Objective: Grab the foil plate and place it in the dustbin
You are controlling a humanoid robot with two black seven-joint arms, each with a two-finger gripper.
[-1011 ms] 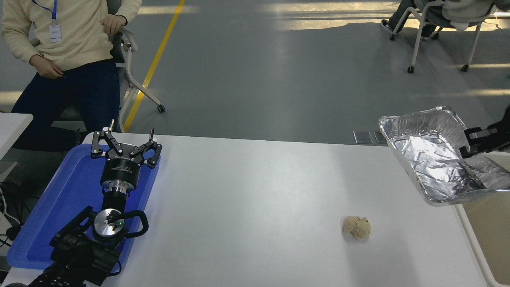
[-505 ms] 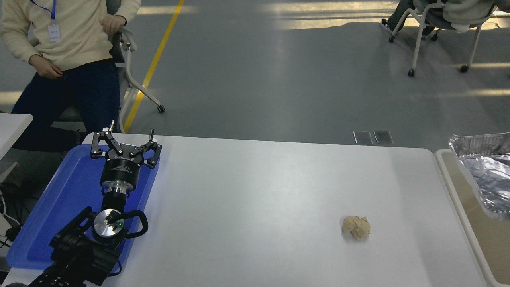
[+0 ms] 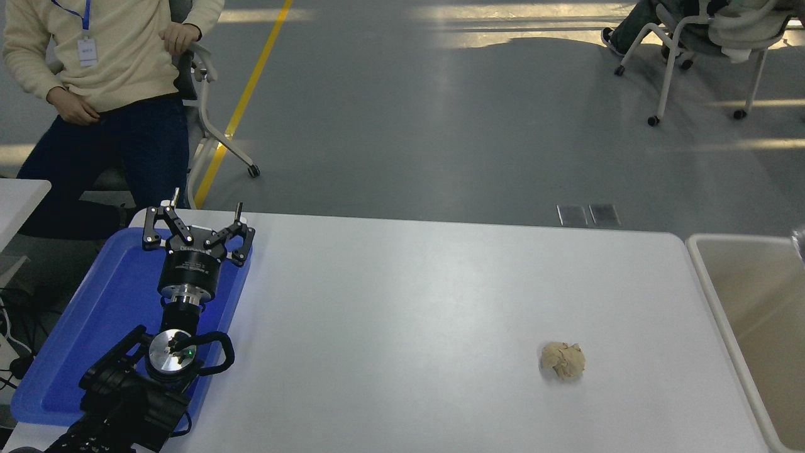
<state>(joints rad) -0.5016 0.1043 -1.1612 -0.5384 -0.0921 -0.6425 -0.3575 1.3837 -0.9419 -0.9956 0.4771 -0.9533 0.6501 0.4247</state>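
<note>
Left tool: we see the black left tool [image 3: 199, 230] parked over the flat blue plastic tray [image 3: 75, 352] at the bench's left edge, its fingers spread wide; white print on its body is too small to read.
Right tool: out of our view.
Foil plate: we make out only a silvery sliver [image 3: 800, 242] at the right edge, above the large beige plastic rectangular dustbin [image 3: 710, 277].
Bench: the white bench [image 3: 402, 302] carries a small crumpled beige paper ball [image 3: 563, 360].
Person: seated at the far left in a cream sweater [image 3: 113, 56].

I see the white table [image 3: 409, 314]. A blue tray [image 3: 94, 327] lies at its left edge. A crumpled paper ball [image 3: 563, 360] rests toward its right, well apart from the tray.
</note>
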